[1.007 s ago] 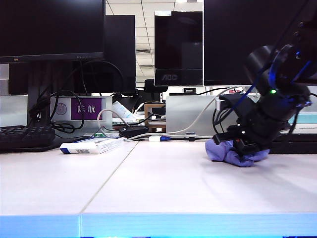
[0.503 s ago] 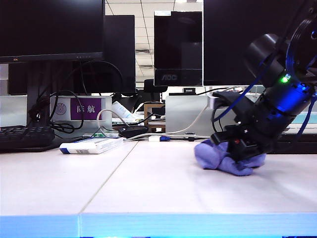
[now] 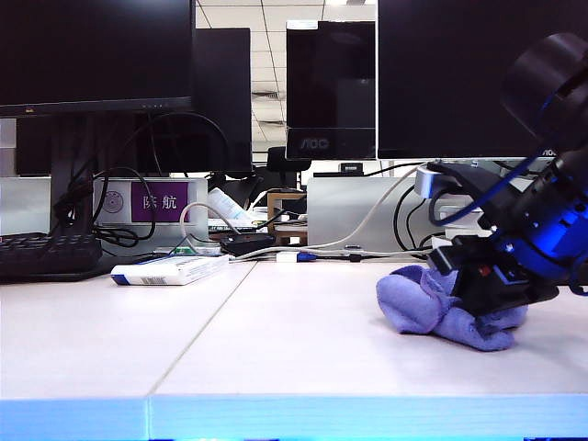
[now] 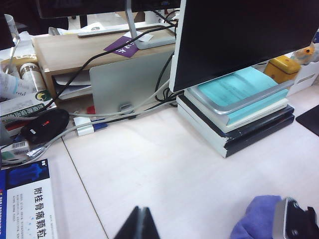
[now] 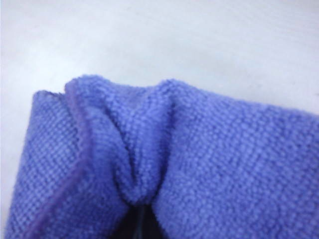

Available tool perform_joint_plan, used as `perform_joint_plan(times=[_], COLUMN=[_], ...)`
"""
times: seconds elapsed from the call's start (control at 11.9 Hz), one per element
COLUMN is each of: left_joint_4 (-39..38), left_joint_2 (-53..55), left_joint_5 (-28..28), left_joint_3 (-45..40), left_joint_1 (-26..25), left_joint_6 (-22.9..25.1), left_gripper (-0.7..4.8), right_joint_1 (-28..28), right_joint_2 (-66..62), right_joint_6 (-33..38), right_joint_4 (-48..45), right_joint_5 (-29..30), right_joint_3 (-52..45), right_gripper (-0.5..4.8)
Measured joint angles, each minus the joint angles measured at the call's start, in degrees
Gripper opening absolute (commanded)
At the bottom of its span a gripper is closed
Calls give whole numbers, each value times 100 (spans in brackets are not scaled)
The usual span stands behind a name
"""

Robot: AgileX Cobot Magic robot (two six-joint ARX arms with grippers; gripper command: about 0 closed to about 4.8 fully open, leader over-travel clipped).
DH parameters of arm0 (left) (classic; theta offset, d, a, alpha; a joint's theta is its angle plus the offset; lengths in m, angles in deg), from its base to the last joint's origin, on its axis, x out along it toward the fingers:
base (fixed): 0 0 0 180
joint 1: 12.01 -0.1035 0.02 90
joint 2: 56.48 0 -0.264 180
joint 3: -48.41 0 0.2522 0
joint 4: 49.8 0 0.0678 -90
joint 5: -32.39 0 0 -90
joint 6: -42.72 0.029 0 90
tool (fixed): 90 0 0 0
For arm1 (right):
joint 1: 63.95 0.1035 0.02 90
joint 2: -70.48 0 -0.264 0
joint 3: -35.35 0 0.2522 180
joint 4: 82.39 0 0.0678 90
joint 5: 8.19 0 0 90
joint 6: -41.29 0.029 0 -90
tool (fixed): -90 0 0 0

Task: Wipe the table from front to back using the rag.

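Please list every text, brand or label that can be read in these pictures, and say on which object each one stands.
"AOC": lower bezel of the middle monitor.
"陈航": purple sign behind the cables.
"附桂骨痛颗粒": white-and-blue box, seen from the left wrist.
Too small or blurred to read: print on the box's side, the purple tag on the wooden shelf, the jars.

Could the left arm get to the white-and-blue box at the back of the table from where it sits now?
Probably yes. The left gripper hangs shut over bare table, and the box lies on its side with nothing between. The right gripper, shut on the rag, works well away.
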Motion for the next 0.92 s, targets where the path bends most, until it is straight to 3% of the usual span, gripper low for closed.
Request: perform_joint_plan(times=[0.5, 0.92], left_joint_4=[0, 0], left_joint_2=[0, 0], left_joint_5=[0, 0], left_joint_3=[0, 0], left_joint_1=[0, 0], left_joint_6=[0, 0], left_gripper=[-5, -5], right_joint_1=[297, 420], right_joint_2=[428, 866], right_joint_6=[455, 599], right_joint_4=[-343, 291], right_joint_5=[107, 326], right_joint_3=[-621, -695], right_gripper=[-1, -1])
